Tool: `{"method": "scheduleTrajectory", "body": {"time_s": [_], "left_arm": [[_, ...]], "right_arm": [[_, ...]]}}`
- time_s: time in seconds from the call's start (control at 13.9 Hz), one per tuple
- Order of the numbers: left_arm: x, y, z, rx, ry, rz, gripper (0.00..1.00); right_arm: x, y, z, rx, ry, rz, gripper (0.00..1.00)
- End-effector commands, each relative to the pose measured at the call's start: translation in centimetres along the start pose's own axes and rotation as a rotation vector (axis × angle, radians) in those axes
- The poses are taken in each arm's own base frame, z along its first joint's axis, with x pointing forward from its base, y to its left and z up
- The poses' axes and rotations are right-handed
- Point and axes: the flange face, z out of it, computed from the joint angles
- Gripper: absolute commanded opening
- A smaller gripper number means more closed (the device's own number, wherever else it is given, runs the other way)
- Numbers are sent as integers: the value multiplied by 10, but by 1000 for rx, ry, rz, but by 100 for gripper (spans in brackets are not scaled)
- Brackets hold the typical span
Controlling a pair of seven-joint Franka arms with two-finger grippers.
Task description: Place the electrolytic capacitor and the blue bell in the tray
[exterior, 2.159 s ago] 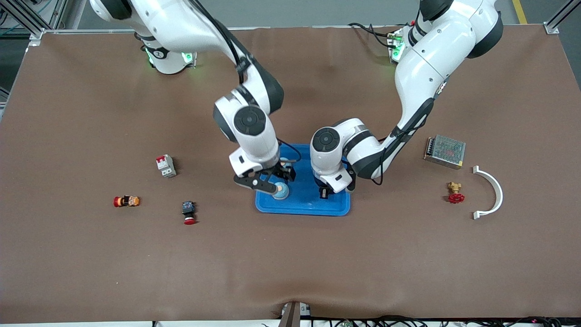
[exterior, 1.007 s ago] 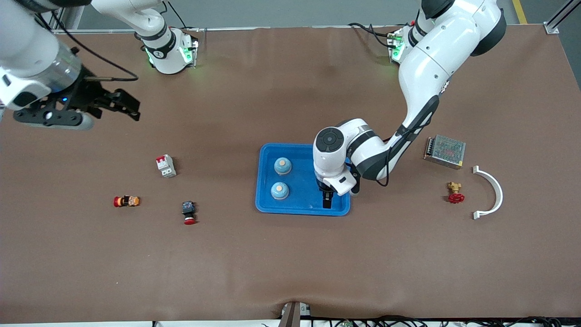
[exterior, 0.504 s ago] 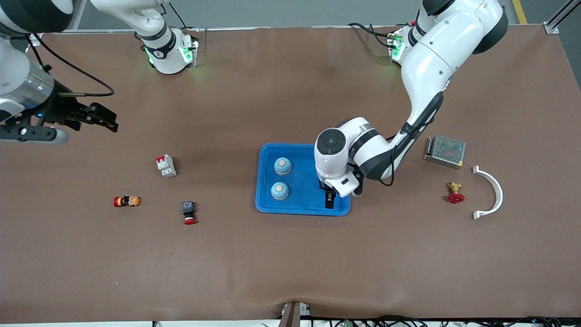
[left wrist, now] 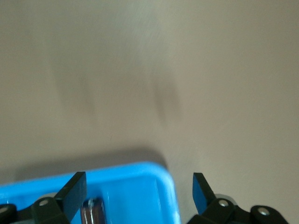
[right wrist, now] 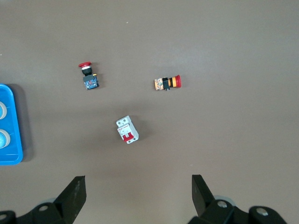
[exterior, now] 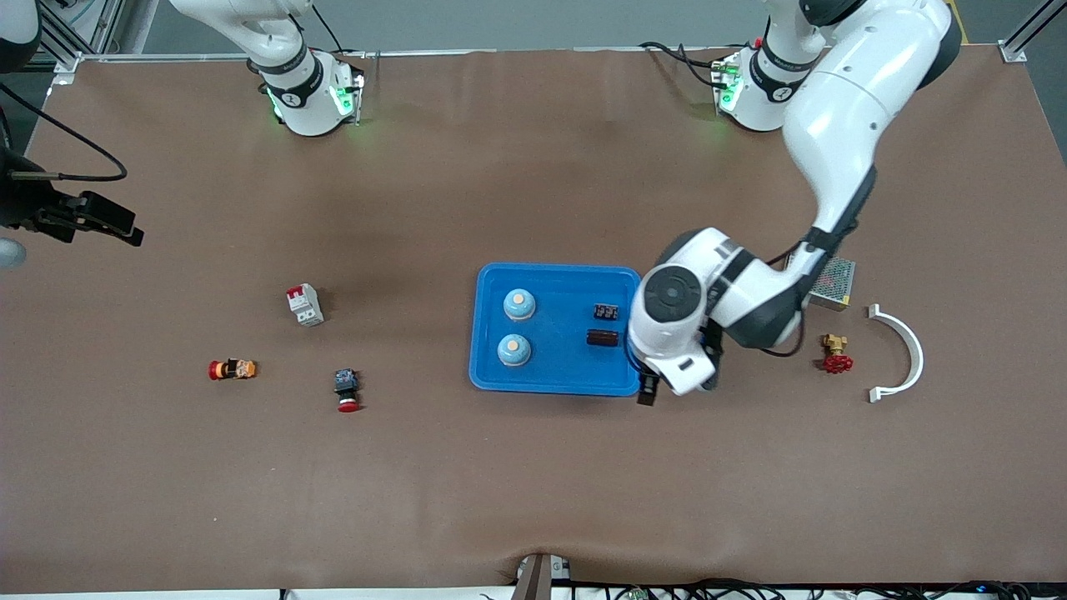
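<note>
We see left hand [exterior: 648,392] spread over the shallow bright-blue plastic tray's [exterior: 492,379] corner; right hand [right wrist: 135,193] spread, high over brown tabletop [exterior: 533,483]; only front view shows both pale-blue bells [exterior: 518,305] whole.

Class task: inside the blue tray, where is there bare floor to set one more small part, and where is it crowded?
In the tray, a bare strip lies between the two blue bells and the two dark capacitors. The corner under the left claw is crowded.
</note>
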Motion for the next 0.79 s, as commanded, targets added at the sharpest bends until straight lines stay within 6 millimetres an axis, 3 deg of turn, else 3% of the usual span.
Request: {"method": "scheduleTrajectory", "body": {"time_s": [0.0, 0.5, 0.72], "left_arm": [[52, 17, -22, -5, -24, 46, 100], [177, 46, -25, -50, -13, 248, 100], [213, 62, -23, -96, -20, 315, 100]], "right_arm": [[-4, -1, -3, -14, 43, -29, 100], [-16, 0, -15, -15, 125, -95, 100], [-13, 0, -14, -15, 125, -89, 100]]}}
